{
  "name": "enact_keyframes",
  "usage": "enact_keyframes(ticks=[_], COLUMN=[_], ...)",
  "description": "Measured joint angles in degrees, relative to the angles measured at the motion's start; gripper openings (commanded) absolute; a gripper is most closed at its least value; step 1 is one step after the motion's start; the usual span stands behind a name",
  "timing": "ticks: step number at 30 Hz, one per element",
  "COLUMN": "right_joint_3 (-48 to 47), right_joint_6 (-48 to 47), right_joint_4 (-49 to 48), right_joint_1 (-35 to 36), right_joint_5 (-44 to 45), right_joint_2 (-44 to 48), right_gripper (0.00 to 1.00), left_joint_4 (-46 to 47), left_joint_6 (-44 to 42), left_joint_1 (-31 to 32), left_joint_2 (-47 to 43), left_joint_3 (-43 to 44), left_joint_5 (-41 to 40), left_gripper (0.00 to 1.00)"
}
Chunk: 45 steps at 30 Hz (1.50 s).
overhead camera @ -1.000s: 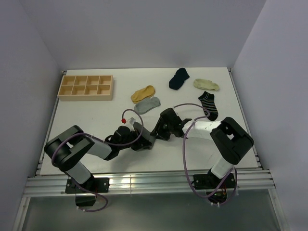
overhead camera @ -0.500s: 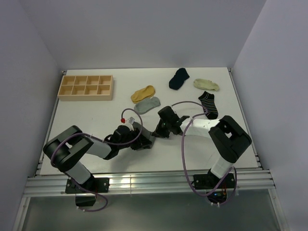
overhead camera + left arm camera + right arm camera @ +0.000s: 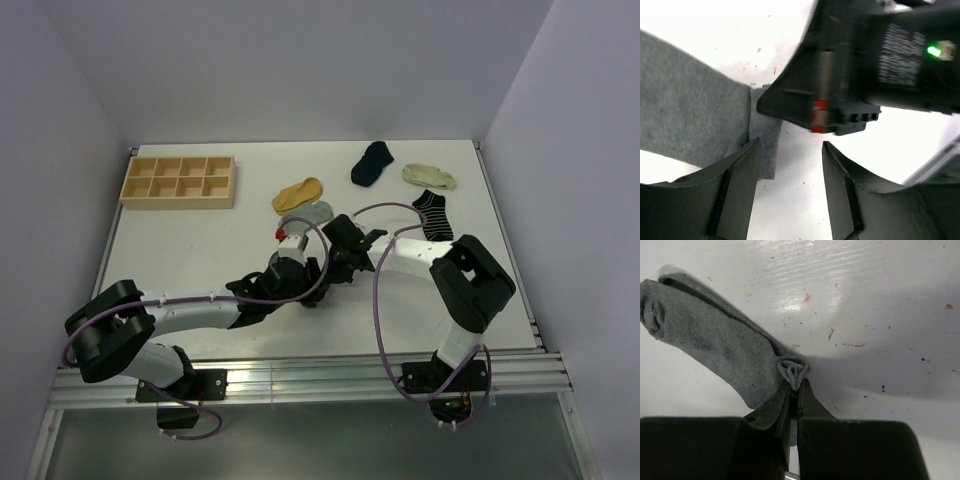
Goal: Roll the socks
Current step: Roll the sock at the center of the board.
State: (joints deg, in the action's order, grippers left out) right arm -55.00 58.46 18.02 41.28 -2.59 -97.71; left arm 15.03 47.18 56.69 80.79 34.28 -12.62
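A dark grey sock (image 3: 715,340) lies flat on the white table. My right gripper (image 3: 794,385) is shut on a bunched fold of its edge. In the left wrist view the same sock (image 3: 690,115) lies to the left, and my left gripper (image 3: 790,165) stands open just beside its corner, with the sock's edge and bare table between the fingers. The right gripper's black body (image 3: 865,65) is close in front of it. From above, both grippers meet mid-table, left gripper (image 3: 303,285) and right gripper (image 3: 336,268), and they hide the dark sock.
Behind the grippers lie a light grey sock (image 3: 306,212) and a mustard-yellow sock (image 3: 298,192). A navy sock (image 3: 372,162), a cream sock (image 3: 428,175) and a striped sock (image 3: 432,213) are at the back right. A wooden compartment tray (image 3: 180,180) stands back left.
My left gripper has opened, let go of the dark grey sock and reached further right and away. My right gripper has shut on the sock's edge.
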Motion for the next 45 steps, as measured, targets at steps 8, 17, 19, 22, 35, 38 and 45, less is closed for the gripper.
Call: enact_keyframes(ticks=[8, 17, 19, 22, 35, 38, 45], right_joint_3=[-1.2, -1.2, -1.3, -1.3, -1.4, -1.4, -1.2], right_joint_6=[-0.1, 0.0, 0.0, 0.0, 0.2, 0.2, 0.2], right_joint_4=[2.8, 2.8, 2.8, 2.8, 2.8, 2.7, 2.1], right_joint_1=[0.1, 0.1, 0.1, 0.1, -0.4, -0.5, -0.5], right_joint_5=[0.0, -0.2, -0.2, -0.3, -1.6, -1.8, -1.9], right_joint_2=[-0.5, -1.1, -1.1, -1.1, -1.6, -1.6, -1.6], right_gripper=[0.00, 0.00, 0.00, 0.00, 0.00, 0.00, 0.13], left_joint_4=[-5.2, -6.8, -6.9, -7.1, -11.1, -12.6, -13.4], left_joint_6=[-7.5, -11.4, -12.0, -12.8, -13.0, -12.2, -11.4], left_joint_1=[7.8, 10.6, 10.8, 11.6, 15.1, 15.6, 15.9], left_joint_2=[5.2, 10.6, 11.1, 12.1, 18.4, 19.6, 19.5], left_joint_3=[5.5, 7.2, 7.5, 8.3, 12.8, 13.9, 14.3], left_joint_5=[-11.3, -16.2, -17.0, -18.2, -25.8, -28.4, -28.8], left_gripper=[0.54, 0.49, 0.47, 0.45, 0.34, 0.18, 0.01])
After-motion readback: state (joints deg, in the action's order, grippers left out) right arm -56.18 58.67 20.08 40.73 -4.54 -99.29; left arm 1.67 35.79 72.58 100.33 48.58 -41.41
